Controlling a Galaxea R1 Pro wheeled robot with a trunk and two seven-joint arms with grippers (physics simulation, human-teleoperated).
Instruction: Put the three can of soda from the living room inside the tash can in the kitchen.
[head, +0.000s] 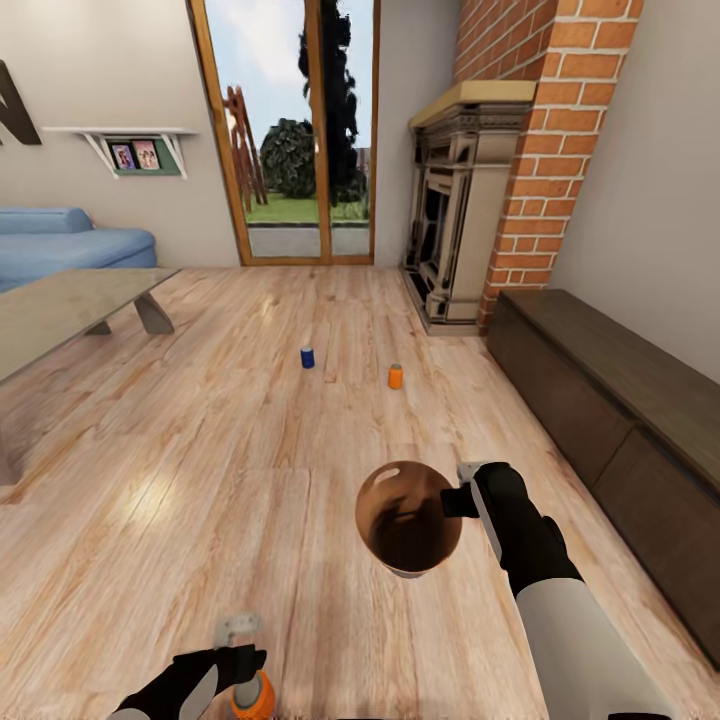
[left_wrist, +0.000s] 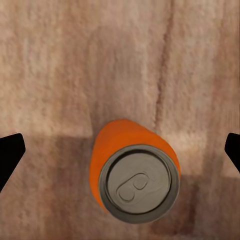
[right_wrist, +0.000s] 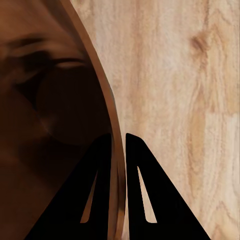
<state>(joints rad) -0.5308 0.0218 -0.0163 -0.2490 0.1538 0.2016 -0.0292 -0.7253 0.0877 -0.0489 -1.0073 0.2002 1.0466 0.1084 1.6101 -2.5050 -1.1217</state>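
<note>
One orange can of soda (head: 254, 697) stands upright on the wood floor at the bottom of the head view. My left gripper (head: 238, 662) hovers right above it. In the left wrist view the can's silver top (left_wrist: 138, 186) sits between the wide-apart fingertips (left_wrist: 9, 154), untouched. A dark blue can (head: 307, 357) and a second orange can (head: 396, 376) stand farther out on the floor. My right gripper (head: 462, 500) is shut on the rim of the trash can (head: 410, 517), holding it above the floor. Its fingers (right_wrist: 102, 165) pinch the rim, and the brown inside (right_wrist: 50, 100) shows.
A grey-brown coffee table (head: 70, 305) and a blue sofa (head: 60, 245) stand at the left. The brick fireplace (head: 470, 215) and a long dark wooden bench (head: 620, 410) line the right wall. Wood-framed glass doors (head: 290, 130) are straight ahead.
</note>
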